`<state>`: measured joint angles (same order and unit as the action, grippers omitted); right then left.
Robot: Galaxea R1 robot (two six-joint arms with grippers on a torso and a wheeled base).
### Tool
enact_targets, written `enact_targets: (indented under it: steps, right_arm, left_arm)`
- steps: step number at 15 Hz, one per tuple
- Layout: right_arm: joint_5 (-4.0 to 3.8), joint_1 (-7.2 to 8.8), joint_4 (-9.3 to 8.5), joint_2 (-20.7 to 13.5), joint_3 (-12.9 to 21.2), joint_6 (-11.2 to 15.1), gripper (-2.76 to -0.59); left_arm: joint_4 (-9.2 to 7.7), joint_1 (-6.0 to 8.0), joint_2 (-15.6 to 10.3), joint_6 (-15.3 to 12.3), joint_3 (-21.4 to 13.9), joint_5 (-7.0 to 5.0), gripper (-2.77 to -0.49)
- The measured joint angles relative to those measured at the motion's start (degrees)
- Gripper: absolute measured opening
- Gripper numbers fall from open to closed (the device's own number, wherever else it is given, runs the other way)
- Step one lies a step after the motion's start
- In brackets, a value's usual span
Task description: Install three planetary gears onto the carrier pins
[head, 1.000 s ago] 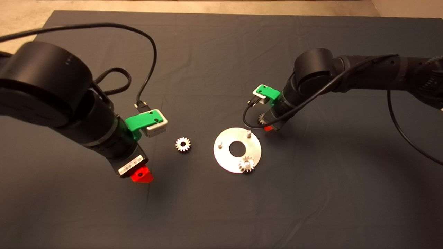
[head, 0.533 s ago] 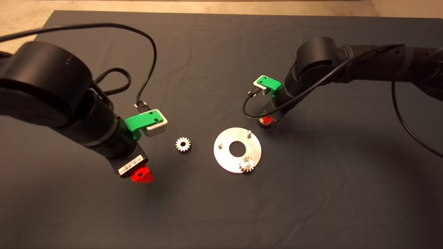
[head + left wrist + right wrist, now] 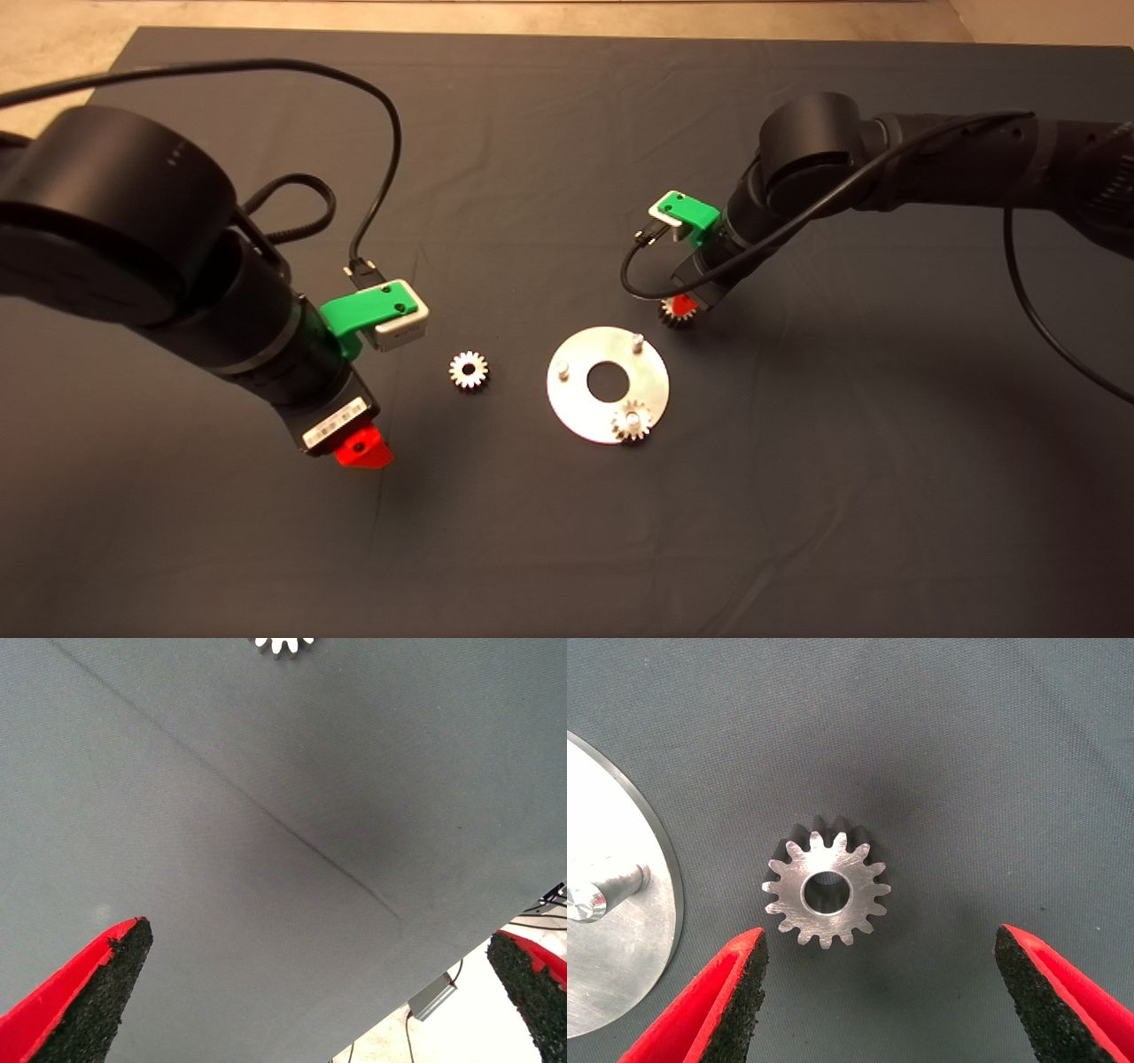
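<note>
The silver disc (image 3: 576,403) lies mid-mat, and one planetary gear (image 3: 632,422) sits on its near carrier pin. Two carrier pins (image 3: 563,369) (image 3: 636,340) stand bare. A second gear (image 3: 469,369) lies flat on the mat left of the disc. Just past the disc's far right rim lies a third gear (image 3: 666,312). My right gripper (image 3: 680,307) hangs over it, open. In the right wrist view this gear (image 3: 826,890) lies flat just ahead of the open right gripper (image 3: 890,1001), beside the disc (image 3: 620,966) and a pin (image 3: 602,895). My left gripper (image 3: 363,450) waits open over bare mat at the lower left.
The left wrist view shows bare mat, a fabric crease, teeth of the loose gear (image 3: 282,643) and the open left gripper (image 3: 310,992). Black cables loop from both wrists (image 3: 638,283). The mat's far edge meets a pale floor (image 3: 532,13).
My right gripper has moved a little away from the disc's rim and now sits over the third gear. The left arm, the disc and the other gears have not moved.
</note>
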<state>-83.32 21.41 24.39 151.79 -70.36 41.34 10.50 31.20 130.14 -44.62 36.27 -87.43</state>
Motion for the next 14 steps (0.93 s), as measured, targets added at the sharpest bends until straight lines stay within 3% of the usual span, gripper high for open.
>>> enact_targets:
  steps: [11, 13, 14]
  right_arm:
    - [0.20, -2.12, -0.01, 0.0, 0.0, 0.0, -1.47]
    - [0.68, -2.44, -0.01, 0.0, 0.0, 0.0, -1.47]
    - [1.33, -2.61, -0.04, 0.0, 0.0, 0.0, -1.47]
  left_arm:
    - [0.00, 0.00, 0.0, 0.0, 0.0, 0.00, -0.49]
    - [0.00, 0.00, 0.0, 0.0, 0.0, 0.00, -0.49]
    - [0.00, 0.00, 0.0, 0.0, 0.0, 0.00, -0.49]
